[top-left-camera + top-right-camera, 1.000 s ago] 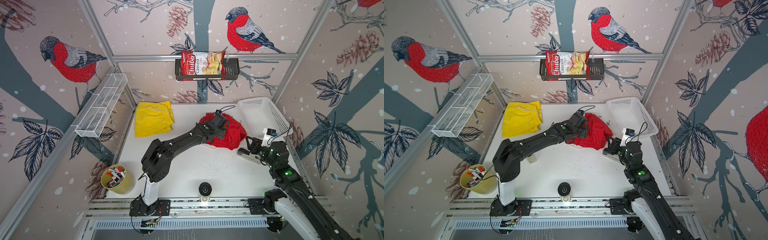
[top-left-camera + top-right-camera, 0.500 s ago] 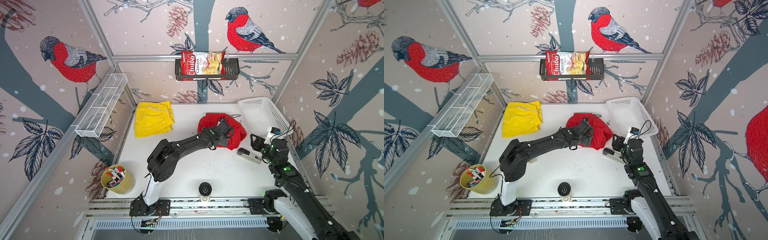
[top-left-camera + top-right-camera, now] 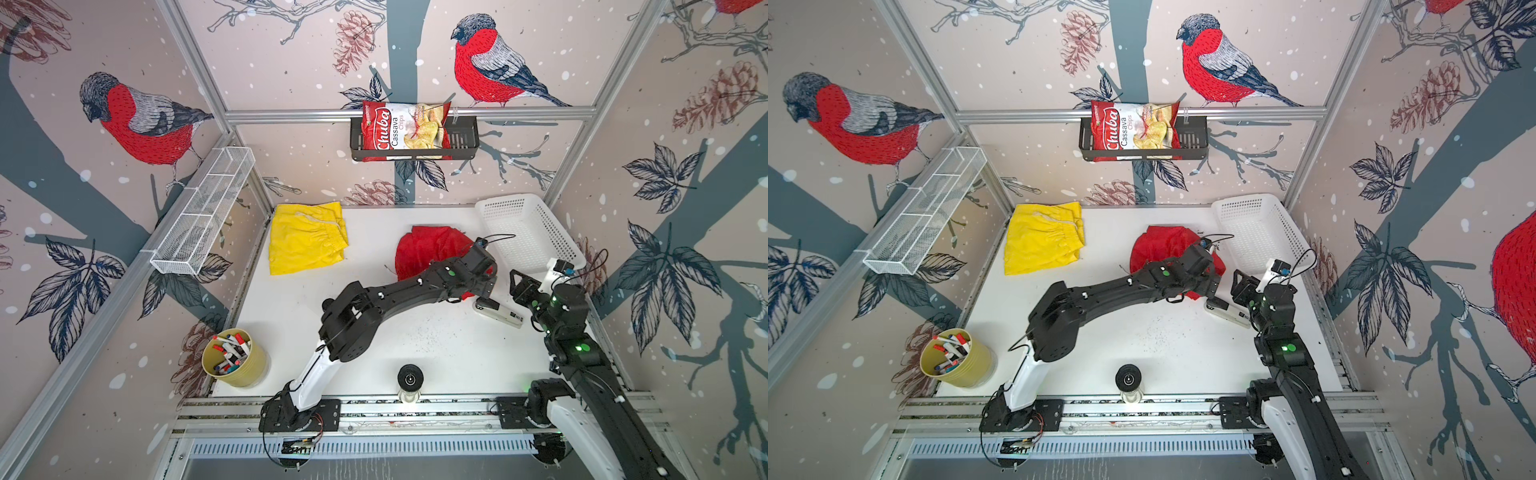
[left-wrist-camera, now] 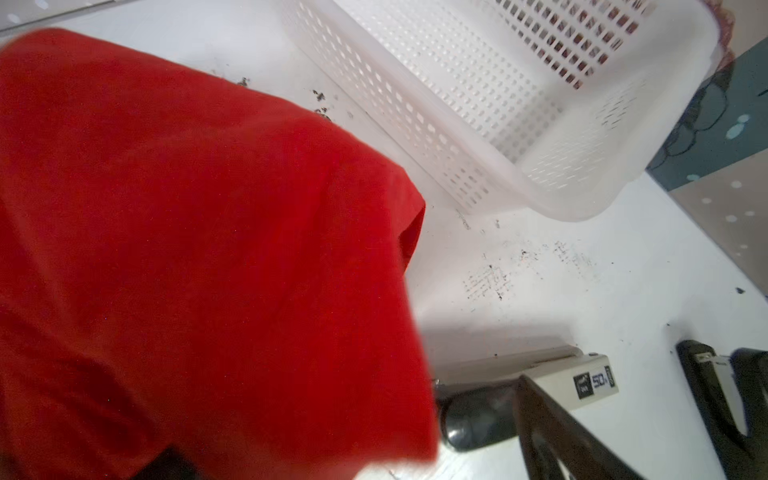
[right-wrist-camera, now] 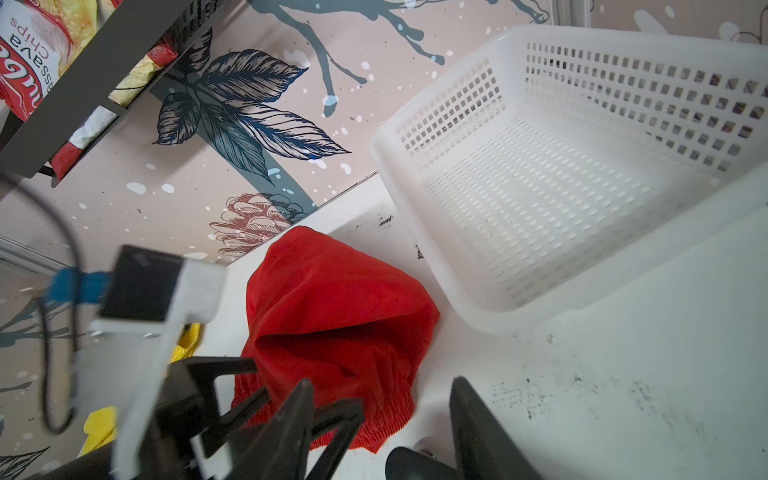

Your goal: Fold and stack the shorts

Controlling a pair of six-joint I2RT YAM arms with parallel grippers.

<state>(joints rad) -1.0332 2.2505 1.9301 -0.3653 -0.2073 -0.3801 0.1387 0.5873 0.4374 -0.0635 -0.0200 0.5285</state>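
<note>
The red shorts (image 3: 428, 253) lie bunched on the counter (image 3: 415, 345) just beside the white basket (image 3: 528, 232), elastic waistband toward the arms (the yellow shorts (image 3: 305, 243) lie well apart, back left). The left gripper (image 3: 484, 291) sits at that near edge, jaws wide, one hidden under cloth. The right gripper (image 5: 382, 386), jaws parted and empty, hangs just short. The left looks nearer.

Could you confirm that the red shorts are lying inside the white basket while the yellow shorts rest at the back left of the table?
Not quite: the red shorts are not inside the white basket; they lie on the table beside it, as both top views show. The yellow shorts do rest at the back left of the table.
</note>
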